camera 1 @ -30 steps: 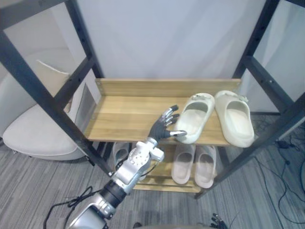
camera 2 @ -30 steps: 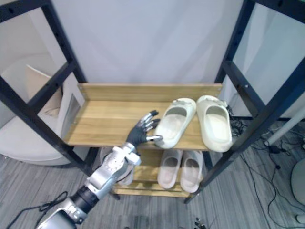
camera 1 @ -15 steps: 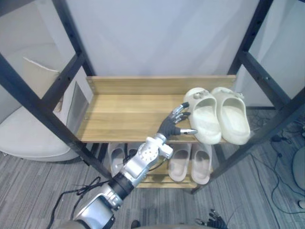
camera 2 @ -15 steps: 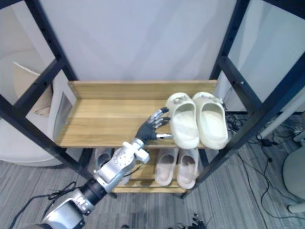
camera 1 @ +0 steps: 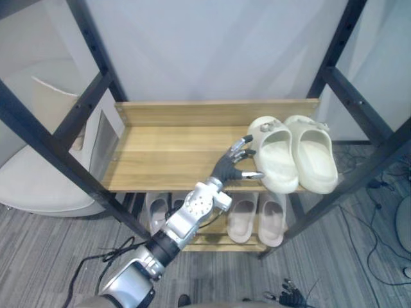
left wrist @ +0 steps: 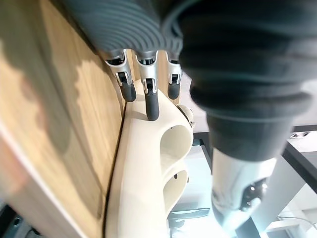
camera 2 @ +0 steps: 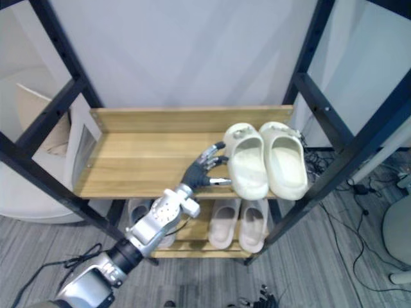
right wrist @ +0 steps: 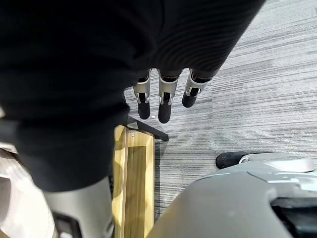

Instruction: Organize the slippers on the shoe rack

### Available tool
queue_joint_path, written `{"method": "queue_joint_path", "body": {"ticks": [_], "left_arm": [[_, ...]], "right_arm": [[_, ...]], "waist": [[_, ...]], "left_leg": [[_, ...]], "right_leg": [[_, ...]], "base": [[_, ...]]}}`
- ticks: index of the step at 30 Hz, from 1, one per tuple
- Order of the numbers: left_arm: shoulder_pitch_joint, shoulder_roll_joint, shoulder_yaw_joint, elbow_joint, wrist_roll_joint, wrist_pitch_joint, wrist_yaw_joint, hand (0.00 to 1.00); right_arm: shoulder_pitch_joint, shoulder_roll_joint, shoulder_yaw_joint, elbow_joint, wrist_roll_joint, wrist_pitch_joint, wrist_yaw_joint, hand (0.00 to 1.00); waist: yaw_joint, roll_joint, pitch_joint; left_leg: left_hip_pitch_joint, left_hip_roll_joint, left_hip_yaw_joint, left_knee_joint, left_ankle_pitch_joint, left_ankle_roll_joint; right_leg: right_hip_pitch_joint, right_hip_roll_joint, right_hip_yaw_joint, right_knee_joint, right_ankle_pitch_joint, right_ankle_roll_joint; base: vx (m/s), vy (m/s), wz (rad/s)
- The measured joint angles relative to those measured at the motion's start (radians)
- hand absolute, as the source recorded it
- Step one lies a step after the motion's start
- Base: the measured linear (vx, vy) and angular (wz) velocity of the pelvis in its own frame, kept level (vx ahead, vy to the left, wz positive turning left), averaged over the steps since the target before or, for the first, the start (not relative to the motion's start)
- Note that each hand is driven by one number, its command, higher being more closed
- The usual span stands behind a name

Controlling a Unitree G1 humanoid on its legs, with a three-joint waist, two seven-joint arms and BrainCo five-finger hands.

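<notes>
Though the wrist view sits too close to confirm firm contact, we find the upper shelf [camera 1: 160,154] bare on its left. The left hand [camera 1: 230,168], fingers straight and spread, meets the near slipper [camera 1: 276,157] at its sidewall; its mate [camera 1: 313,154] lies beside it, at the right end. We judge both light, pliable foam: push low. The front edge [camera 1: 167,188] and right post [camera 1: 332,51] crowd them. The right hand [right wrist: 164,106] hangs slack.

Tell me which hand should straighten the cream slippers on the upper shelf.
Left. The left hand is at the shelf, straight fingers against the nearer cream slipper. The right hand hangs low over the floor, away from the shelf.
</notes>
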Motion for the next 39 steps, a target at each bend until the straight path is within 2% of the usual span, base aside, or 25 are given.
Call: {"method": "queue_joint_path", "body": {"ticks": [2,5,8,10,14,19,23,26,29,31,34,39], "left_arm": [[0.03,0.018,0.016,-0.047,0.001,0.008,-0.002,0.0],[0.102,0.052,0.028,-0.206,0.0,0.015,-0.013,0.0],[0.162,0.068,0.026,-0.341,-0.007,0.01,-0.035,0.0],[0.215,0.069,0.018,-0.411,-0.033,-0.005,-0.064,0.0],[0.273,0.072,-0.043,-0.469,-0.094,-0.006,-0.114,0.0],[0.351,0.108,-0.16,-0.497,-0.186,-0.003,-0.201,0.0],[0.403,0.146,-0.215,-0.479,-0.208,0.0,-0.249,0.0],[0.428,0.156,-0.245,-0.359,-0.205,0.003,-0.265,0.0],[0.434,0.141,-0.248,-0.171,-0.137,0.012,-0.265,0.0],[0.434,0.137,-0.238,-0.038,-0.053,0.017,-0.263,0.0],[0.436,0.106,-0.157,0.162,0.085,0.019,-0.256,0.0],[0.434,0.069,-0.001,0.397,0.209,0.025,-0.187,0.0]], "right_arm": [[-0.001,-0.001,-0.004,0.0,0.0,0.0,0.0,0.0],[0.002,0.0,-0.006,0.002,0.0,0.0,0.001,0.0],[0.002,0.0,-0.006,0.002,0.0,0.0,0.003,0.0],[0.002,-0.001,-0.006,0.009,0.0,0.0,0.003,0.0],[0.0,-0.008,-0.006,0.044,0.0,-0.002,0.004,0.0],[-0.001,-0.012,-0.006,0.053,0.0,-0.003,0.005,0.0],[-0.005,-0.019,-0.002,0.081,0.0,-0.005,0.006,0.0],[-0.004,-0.031,0.024,0.084,0.0,-0.006,0.01,0.0],[-0.009,-0.037,0.038,0.088,0.0,-0.011,0.01,0.0],[-0.013,-0.037,0.041,0.091,0.0,-0.014,0.01,0.0],[-0.025,-0.035,0.042,0.116,0.001,-0.017,0.008,0.0],[-0.043,-0.022,0.043,0.128,0.002,-0.017,0.003,0.0]], "waist": [[0.0,0.005,0.004],[0.015,0.001,0.009],[0.021,-0.001,0.01],[0.039,-0.001,0.01],[0.062,0.001,0.008],[0.066,0.004,0.004],[0.067,0.007,0.001],[0.066,0.005,-0.011],[0.066,0.004,-0.012],[0.065,0.002,-0.011],[0.064,-0.007,-0.009],[0.064,-0.028,0.0]], "left_leg": [[-0.001,0.0,-0.005,0.0,0.0,0.0],[-0.007,-0.004,-0.015,0.015,0.0,0.0],[-0.005,-0.009,-0.034,0.018,0.0,0.0],[-0.004,-0.01,-0.037,0.024,-0.001,0.001],[-0.004,-0.01,-0.044,0.036,-0.005,0.002],[-0.006,-0.009,-0.045,0.042,-0.005,0.002],[-0.006,-0.009,-0.049,0.05,-0.005,0.002],[-0.006,-0.008,-0.055,0.05,-0.005,0.002],[-0.006,-0.007,-0.063,0.051,-0.004,0.001],[-0.006,-0.004,-0.063,0.051,-0.003,0.001],[-0.006,-0.004,-0.063,0.05,-0.003,0.001],[-0.003,-0.002,-0.061,0.049,-0.004,0.0]], "right_leg": [[0.002,0.0,-0.005,0.0,0.0,0.0],[0.0,-0.005,-0.003,0.02,-0.014,0.002],[0.0,-0.01,-0.017,0.047,-0.034,0.002],[-0.002,-0.011,-0.019,0.062,-0.043,0.002],[-0.005,-0.012,-0.021,0.087,-0.055,0.001],[-0.015,-0.011,-0.017,0.109,-0.061,0.0],[-0.013,-0.01,-0.02,0.109,-0.061,-0.001],[-0.013,-0.008,-0.023,0.109,-0.059,-0.004],[-0.01,-0.006,-0.027,0.109,-0.058,-0.005],[-0.01,-0.004,-0.026,0.107,-0.057,-0.007],[-0.008,-0.002,-0.026,0.1,-0.055,-0.007],[0.001,0.0,-0.024,0.084,-0.052,-0.007]], "base": [[0.0,-0.007,0.07],[0.0,-0.017,0.08],[-0.02,-0.02,0.18],[-0.04,-0.012,0.06],[-0.04,-0.009,0.04],[-0.03,-0.002,-0.01],[-0.03,-0.004,0.02],[-0.02,-0.007,0.02],[-0.02,-0.005,0.03],[0.0,0.0,0.0],[0.0,0.0,0.0],[0.0,-0.001,-0.01]]}}
